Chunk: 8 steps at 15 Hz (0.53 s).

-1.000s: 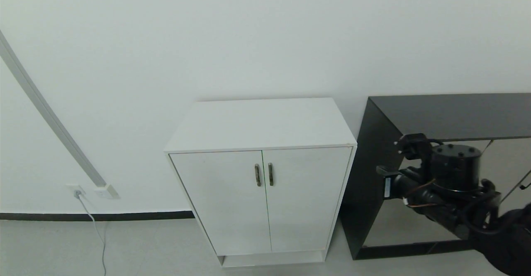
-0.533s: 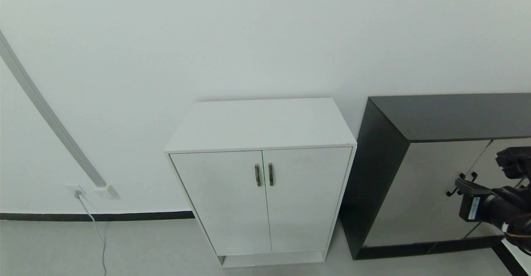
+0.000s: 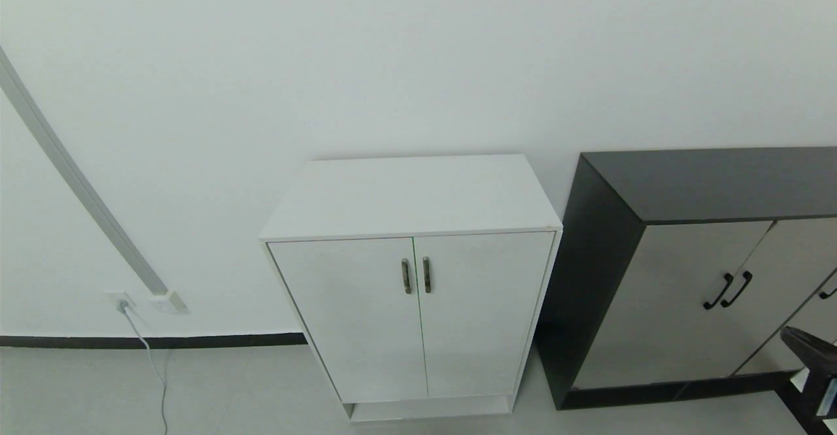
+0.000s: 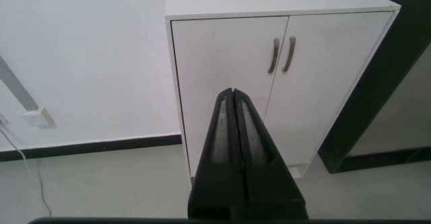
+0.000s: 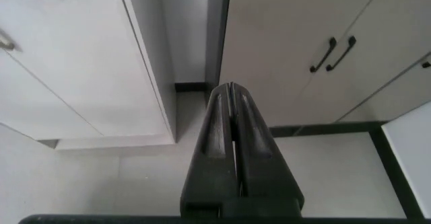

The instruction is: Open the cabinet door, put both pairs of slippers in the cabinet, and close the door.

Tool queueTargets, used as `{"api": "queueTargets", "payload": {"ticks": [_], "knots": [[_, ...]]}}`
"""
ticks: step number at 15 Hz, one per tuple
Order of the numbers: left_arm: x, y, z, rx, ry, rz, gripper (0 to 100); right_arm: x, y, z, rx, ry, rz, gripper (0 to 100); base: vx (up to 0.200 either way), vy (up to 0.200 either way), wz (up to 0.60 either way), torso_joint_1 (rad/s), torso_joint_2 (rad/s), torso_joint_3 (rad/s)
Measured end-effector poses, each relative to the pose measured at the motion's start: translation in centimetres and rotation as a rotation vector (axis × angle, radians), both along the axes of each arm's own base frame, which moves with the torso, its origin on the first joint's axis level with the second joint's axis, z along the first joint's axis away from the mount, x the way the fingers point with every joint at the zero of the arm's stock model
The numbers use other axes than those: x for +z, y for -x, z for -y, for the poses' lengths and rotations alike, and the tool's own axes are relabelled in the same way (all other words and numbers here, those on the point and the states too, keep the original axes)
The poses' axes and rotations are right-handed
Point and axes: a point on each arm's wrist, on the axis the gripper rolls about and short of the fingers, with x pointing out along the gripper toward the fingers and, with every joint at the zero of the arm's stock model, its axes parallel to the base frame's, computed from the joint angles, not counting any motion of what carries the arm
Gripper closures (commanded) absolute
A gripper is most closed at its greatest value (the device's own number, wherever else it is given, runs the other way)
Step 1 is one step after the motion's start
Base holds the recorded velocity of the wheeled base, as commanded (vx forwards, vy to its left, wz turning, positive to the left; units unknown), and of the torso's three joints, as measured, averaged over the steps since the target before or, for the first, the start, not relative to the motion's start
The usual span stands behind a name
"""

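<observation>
1. The white cabinet [image 3: 412, 193] stands on the floor [image 3: 229, 389] against the wall [image 3: 418, 55], pretty much dead ahead in the head view. A black cabinet [image 3: 686, 180] sits just beside it on the robot's right. Both white doors are shut and flush, with only a thin seam between them.
2. The grab points are two slim metal bars, the left handle [image 3: 406, 275] and the right handle [image 3: 426, 274]. They stand upright on either side of that seam, in the upper half of the doors.
3. The left gripper [image 4: 233, 93] has its fingers [image 4: 222, 130] pressed flat together with nothing in them. It hangs in front of the white cabinet, well apart from it, roughly facing the left door.
4. The right gripper [image 5: 231, 88] is also pinched closed and empty. It looks down at the spot where the white cabinet's side meets the black one.
5. My guess on handling is that the doors are laminated board, so stiff, fairly light and hinged at the outer edges. The faces are smooth with nothing to grip, so it's handle or nothing.
6. The bars look thin and probably slick, so I'd pinch across one mid-length or hook a finger behind it. I can't tell how much room there is behind the bar.
7. Either pincer would need to spread first. I'd also pull along the door's arc, because a sharp straight pull might scoot a cabinet this light.
</observation>
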Motion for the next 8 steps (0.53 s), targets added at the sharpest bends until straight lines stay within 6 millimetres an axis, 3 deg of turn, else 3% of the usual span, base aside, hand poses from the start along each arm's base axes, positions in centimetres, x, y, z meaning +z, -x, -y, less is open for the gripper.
{"api": "queueTargets", "payload": {"ticks": [8], "knots": [[0.0, 0.0, 0.0, 0.0, 0.001, 0.0, 100, -1.1, 5.1, 0.3, 0.128, 0.002, -0.145, 100, 0.0, 0.0, 0.0, 0.0, 0.0, 0.0]]}}
